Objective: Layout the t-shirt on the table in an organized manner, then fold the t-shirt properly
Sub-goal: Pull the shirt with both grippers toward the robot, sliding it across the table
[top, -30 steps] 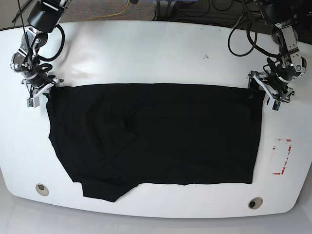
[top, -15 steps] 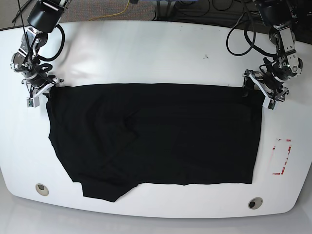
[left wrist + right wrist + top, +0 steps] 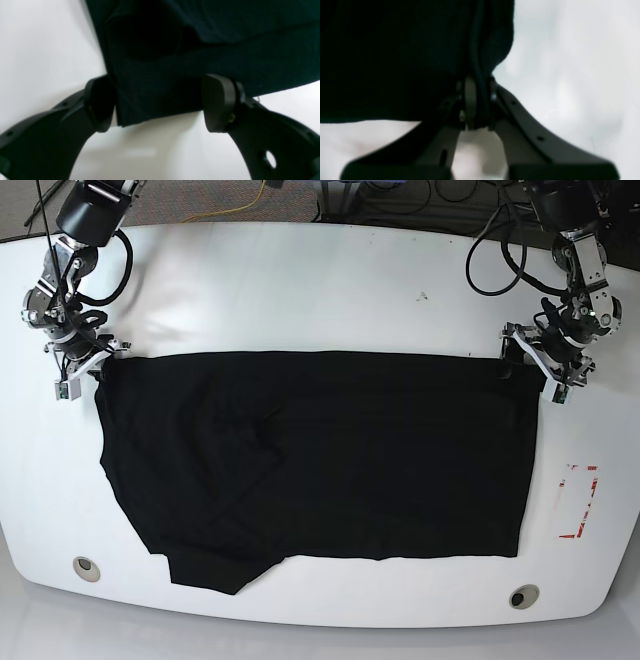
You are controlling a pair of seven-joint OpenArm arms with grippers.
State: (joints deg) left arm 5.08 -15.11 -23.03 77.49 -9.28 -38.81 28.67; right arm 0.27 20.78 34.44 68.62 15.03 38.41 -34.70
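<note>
The black t-shirt [image 3: 320, 460] lies spread flat across the white table [image 3: 300, 290], with an uneven flap at its near left. My left gripper [image 3: 530, 368] is at the shirt's far right corner. In the left wrist view my left gripper [image 3: 159, 104] is open, its pads either side of that corner of the t-shirt [image 3: 200, 50], which rests on the table. My right gripper [image 3: 93, 370] is at the far left corner. In the right wrist view my right gripper [image 3: 477, 105] is shut on a bunched fold of the t-shirt [image 3: 395, 62].
Two round holes [image 3: 87, 568] [image 3: 522, 597] sit near the front edge. A red rectangular outline [image 3: 580, 500] marks the table right of the shirt. Cables [image 3: 490, 260] hang over the far right edge, and a dark speck [image 3: 422, 297] lies nearby.
My left gripper shifted slightly inward and toward the far edge at the shirt's right corner. The shirt and my right gripper stayed put.
</note>
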